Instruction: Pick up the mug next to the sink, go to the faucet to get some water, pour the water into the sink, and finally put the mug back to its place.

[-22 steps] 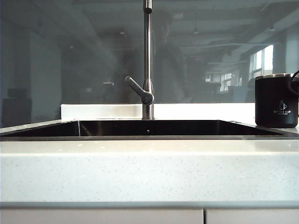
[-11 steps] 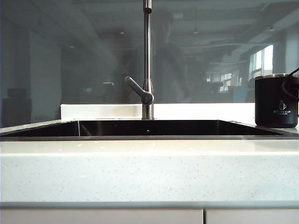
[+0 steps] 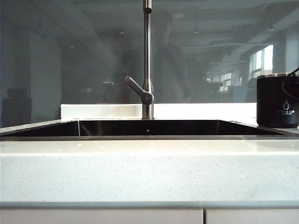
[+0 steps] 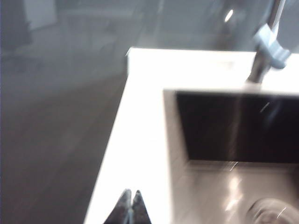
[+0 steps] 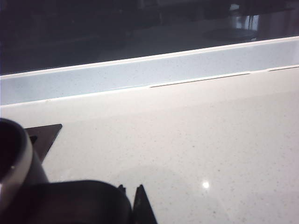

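The matte black mug (image 3: 279, 100) with a silver rim stands on the white counter at the far right, next to the sink (image 3: 149, 136). The steel faucet (image 3: 147, 60) rises behind the basin's middle. In the right wrist view the mug (image 5: 14, 158) sits close by, and its black handle (image 5: 79, 200) runs to my right gripper (image 5: 131, 188), whose fingers are pinched together on the handle. My left gripper (image 4: 130, 192) is shut with nothing in it, hovering over the counter beside the sink (image 4: 170, 130). The faucet (image 4: 266, 51) shows at the far corner of that view. Neither gripper shows in the exterior view.
A dark glass wall (image 3: 70, 56) and a low white ledge (image 3: 103, 111) run behind the counter. The sink's drain (image 4: 271, 212) shows in the left wrist view. White counter (image 5: 210, 140) stretches beyond the mug to the ledge.
In the exterior view the mug has shifted slightly to the right and its logo has turned a little. Faucet and sink are unchanged.
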Controlling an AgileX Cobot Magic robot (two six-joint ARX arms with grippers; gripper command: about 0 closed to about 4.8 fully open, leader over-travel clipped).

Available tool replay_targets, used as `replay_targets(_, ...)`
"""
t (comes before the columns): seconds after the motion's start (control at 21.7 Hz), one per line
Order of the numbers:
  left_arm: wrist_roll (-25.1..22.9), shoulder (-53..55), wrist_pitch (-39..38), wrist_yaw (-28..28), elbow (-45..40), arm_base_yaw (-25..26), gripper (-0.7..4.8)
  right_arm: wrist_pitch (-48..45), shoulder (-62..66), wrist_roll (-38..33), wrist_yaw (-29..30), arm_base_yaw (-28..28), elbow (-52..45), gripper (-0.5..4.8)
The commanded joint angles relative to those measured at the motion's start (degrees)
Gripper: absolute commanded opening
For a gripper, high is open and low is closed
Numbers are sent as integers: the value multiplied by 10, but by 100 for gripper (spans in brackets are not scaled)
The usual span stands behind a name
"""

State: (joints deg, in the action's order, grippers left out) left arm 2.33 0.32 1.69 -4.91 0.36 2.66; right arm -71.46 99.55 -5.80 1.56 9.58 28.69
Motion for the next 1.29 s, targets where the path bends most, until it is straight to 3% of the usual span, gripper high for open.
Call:
replay_targets(0.05,44,4,128,-18,2,1,-6,-52,-21,-48,2,-14,8,-5)
replay_targets(0.18,91,57,205,-18,3,1,-6,49,-69,-78,37,-54,59,-4)
replay_targets(0.32,91,134,274,-18,4,1,-6,205,-103,-77,63,-111,143,-4)
replay_targets(0.51,114,306,396,-37,36,1,-6,447,-97,-66,82,-199,302,-4)
replay_targets(0.55,110,386,429,-51,65,1,-6,503,-80,-20,70,-229,360,-4)
replay_targets(0.64,95,525,493,-79,117,1,-6,541,-41,21,51,-268,440,-4)
replay_targets(0.78,88,710,587,-134,196,1,-6,573,3,21,26,-297,520,-4)
replay_targets(0.92,131,930,681,-229,335,1,-2,591,50,28,-4,-311,596,-4)
replay_targets(1.1,175,1099,687,-325,507,0,7,594,70,21,-16,-311,645,-4)
replay_targets(1.29,225,1244,674,-385,695,-11,129,575,74,10,-19,-310,670,-4)
